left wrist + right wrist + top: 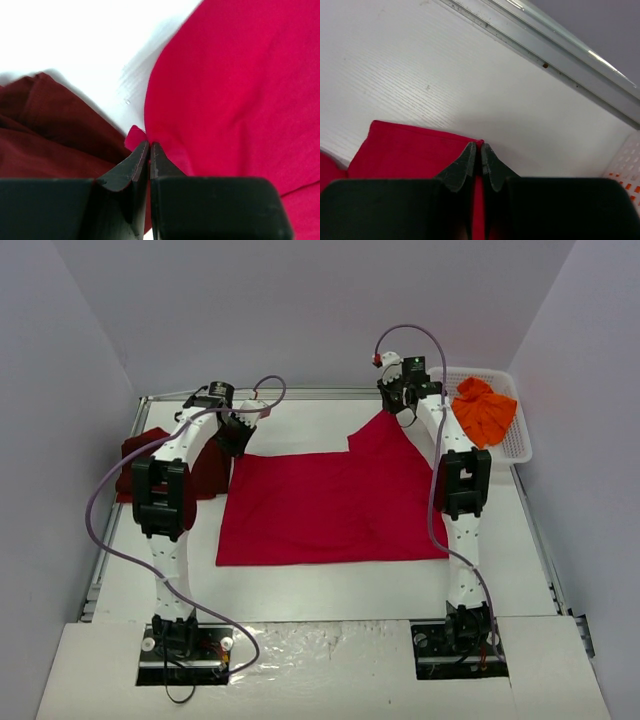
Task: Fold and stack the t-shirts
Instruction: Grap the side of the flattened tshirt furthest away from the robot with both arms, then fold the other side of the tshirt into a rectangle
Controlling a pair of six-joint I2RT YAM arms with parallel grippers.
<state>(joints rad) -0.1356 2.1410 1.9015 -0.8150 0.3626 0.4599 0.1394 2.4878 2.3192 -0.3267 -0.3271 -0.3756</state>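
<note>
Red cloth dominates from above: the red t-shirt (pixel 330 505) lies spread on the desk (pixel 330 585), apparently mid-fold, with the left pincer (pixel 238 438) and right pincer (pixel 397 412) at its far corners; the maroon t-shirt (pixel 135 452) waits at left, the orange t-shirt (pixel 485 410) in the basket (pixel 518 445). Left wrist: jaws clamped on a red edge. Right wrist: jaws pinching a red corner. Next, likely, both draw the far edge evenly toward the near hem

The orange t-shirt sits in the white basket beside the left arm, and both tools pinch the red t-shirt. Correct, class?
No: the top view shows the orange t-shirt in the white basket beside the right arm. The left tool and right tool pinch the red t-shirt.
</note>
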